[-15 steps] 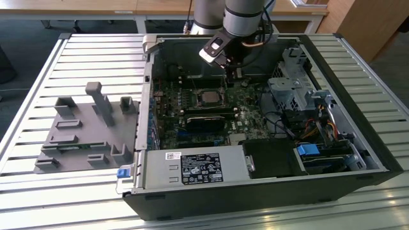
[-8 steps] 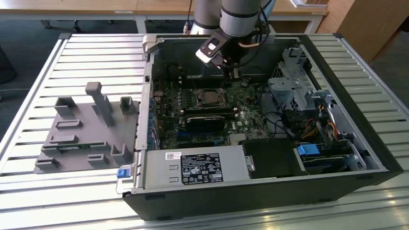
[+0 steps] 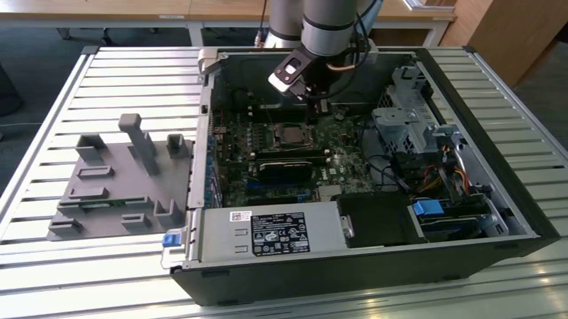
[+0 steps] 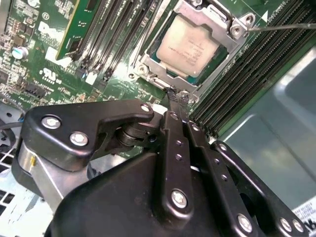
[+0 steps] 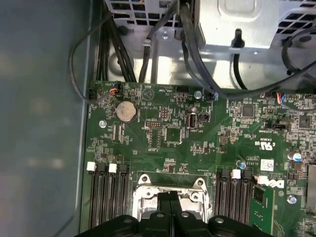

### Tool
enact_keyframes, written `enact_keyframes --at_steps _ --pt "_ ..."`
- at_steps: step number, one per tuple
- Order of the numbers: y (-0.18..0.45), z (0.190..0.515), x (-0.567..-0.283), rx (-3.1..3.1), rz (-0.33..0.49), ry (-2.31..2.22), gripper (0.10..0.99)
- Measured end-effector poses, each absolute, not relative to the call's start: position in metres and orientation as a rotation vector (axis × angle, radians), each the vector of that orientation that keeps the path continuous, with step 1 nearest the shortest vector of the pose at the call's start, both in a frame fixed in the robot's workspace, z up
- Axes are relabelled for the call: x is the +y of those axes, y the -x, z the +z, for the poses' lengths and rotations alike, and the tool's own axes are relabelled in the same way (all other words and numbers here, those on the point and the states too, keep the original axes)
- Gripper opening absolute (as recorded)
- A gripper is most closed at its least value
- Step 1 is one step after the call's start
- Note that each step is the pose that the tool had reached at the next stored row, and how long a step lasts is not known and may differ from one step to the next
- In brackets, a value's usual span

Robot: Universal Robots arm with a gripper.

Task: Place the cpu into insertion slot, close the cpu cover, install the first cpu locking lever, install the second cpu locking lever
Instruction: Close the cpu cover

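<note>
The cpu (image 4: 186,45), a silvery square chip, lies in the insertion slot (image 3: 288,136) on the green board. The cpu cover (image 4: 215,16), a silver frame, lies down around the chip's edges. A thin metal locking lever (image 4: 284,27) runs out from one corner of the socket. My gripper (image 4: 176,95) is shut, its black fingertips pressed together at the rim of the cover; whether they pinch anything there I cannot tell. In the first wrist view the gripper (image 5: 169,196) hangs over the cover (image 5: 148,181). In the exterior view the gripper (image 3: 312,111) reaches into the case just behind the socket.
Black memory slots (image 4: 256,69) flank the socket on both sides. A black block (image 3: 286,165) lies in front of the socket. Cables and a metal drive cage (image 3: 404,126) fill the exterior view's right of the case (image 3: 373,266). A grey fixture (image 3: 116,179) stands on the slatted table (image 3: 53,266) outside.
</note>
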State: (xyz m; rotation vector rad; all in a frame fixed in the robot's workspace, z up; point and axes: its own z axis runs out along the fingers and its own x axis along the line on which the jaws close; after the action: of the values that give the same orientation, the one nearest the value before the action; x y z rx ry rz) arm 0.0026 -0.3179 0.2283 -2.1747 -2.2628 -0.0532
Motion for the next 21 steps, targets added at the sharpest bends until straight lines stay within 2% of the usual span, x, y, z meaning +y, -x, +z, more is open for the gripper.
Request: enact_keyframes --at_steps 21 --pt "0.035 0.215 -0.318 -2.263 -0.053 2.175 0.106"
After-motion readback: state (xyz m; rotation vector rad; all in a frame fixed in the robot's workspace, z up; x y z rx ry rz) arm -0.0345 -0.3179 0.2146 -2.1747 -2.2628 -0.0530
